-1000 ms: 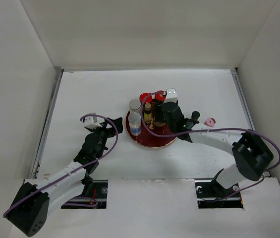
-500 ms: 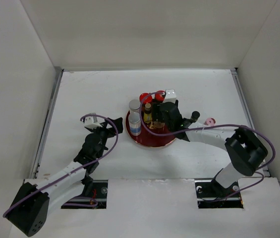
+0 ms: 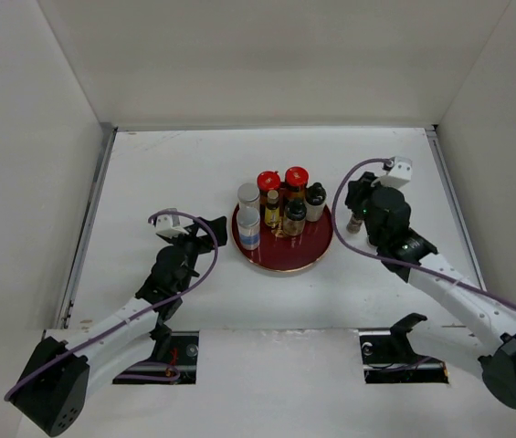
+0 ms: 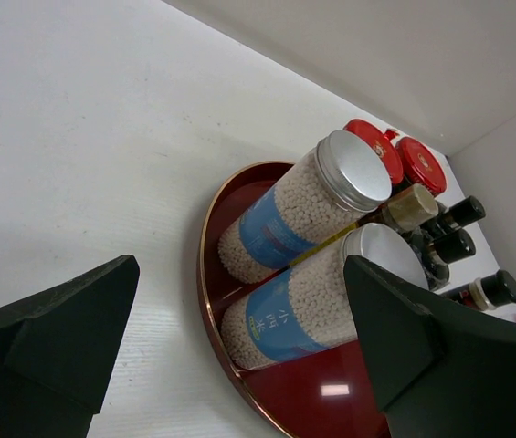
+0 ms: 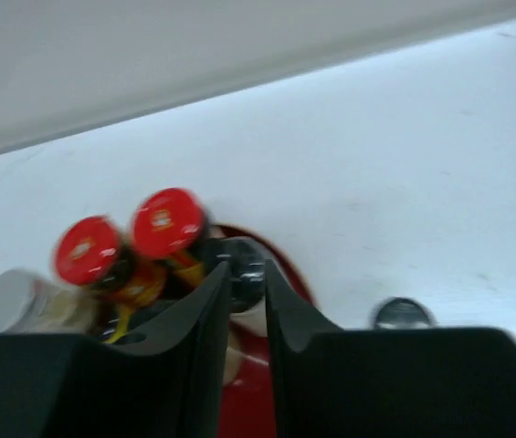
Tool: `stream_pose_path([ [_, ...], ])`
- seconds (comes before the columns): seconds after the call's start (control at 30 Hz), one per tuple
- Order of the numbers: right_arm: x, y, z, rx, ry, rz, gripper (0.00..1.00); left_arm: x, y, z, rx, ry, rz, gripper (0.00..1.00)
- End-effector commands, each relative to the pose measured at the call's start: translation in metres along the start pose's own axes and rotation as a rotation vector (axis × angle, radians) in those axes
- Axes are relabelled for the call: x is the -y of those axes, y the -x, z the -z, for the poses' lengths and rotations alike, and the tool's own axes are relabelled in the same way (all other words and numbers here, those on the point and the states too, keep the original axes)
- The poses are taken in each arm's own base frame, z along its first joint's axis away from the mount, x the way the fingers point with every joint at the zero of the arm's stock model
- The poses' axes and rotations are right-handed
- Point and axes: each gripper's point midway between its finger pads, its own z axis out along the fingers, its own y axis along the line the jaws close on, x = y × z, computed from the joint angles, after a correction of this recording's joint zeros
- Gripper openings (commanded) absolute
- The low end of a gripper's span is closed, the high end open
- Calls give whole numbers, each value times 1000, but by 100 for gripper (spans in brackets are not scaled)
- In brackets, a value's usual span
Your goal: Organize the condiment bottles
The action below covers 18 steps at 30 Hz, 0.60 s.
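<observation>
The round dark-red tray (image 3: 285, 257) holds several condiment bottles: two red-capped jars (image 3: 282, 179), two silver-capped blue-labelled cylinders (image 3: 249, 219), two black-capped glass bottles (image 3: 315, 194) and one tan-capped bottle. In the left wrist view the cylinders (image 4: 321, 196) stand at the tray's (image 4: 331, 397) near edge. My left gripper (image 3: 210, 228) is open and empty just left of the tray. My right gripper (image 3: 354, 195) is right of the tray, its jaws almost together and holding nothing. Another black-capped bottle (image 3: 352, 223) stands on the table below it, and its cap (image 5: 402, 313) shows in the right wrist view. The pink shaker is hidden under the right arm.
White walls enclose the table on the left, back and right. The right arm lies across the table's right side. The right wrist view is blurred; the red caps (image 5: 166, 222) and the tray rim (image 5: 287, 266) show beyond the fingers.
My right arm has swung from over the tray out to its right. A black-capped bottle now shows on the tray's right side. The left arm has not moved.
</observation>
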Motion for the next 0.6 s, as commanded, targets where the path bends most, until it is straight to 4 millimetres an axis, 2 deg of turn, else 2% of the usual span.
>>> stream_pose_path([
  [0.0, 53, -29, -1, -96, -161, -5, 39, 10, 10, 3, 40, -41, 20, 100],
  [0.1, 71, -32, -6, -112, -222, -1, 62, 8, 8, 2, 35, -35, 17, 100],
  [0.2, 86, -38, -11, -130, -280, 9, 70, 11, 6, 1, 24, -43, 16, 100],
  [0.33, 91, -53, -21, -183, -295, 21, 73, 10, 8, 1, 32, -39, 18, 100],
  [0.57, 90, -68, -35, -238, -293, 32, 72, 11, 10, 3, 37, -47, 25, 100],
])
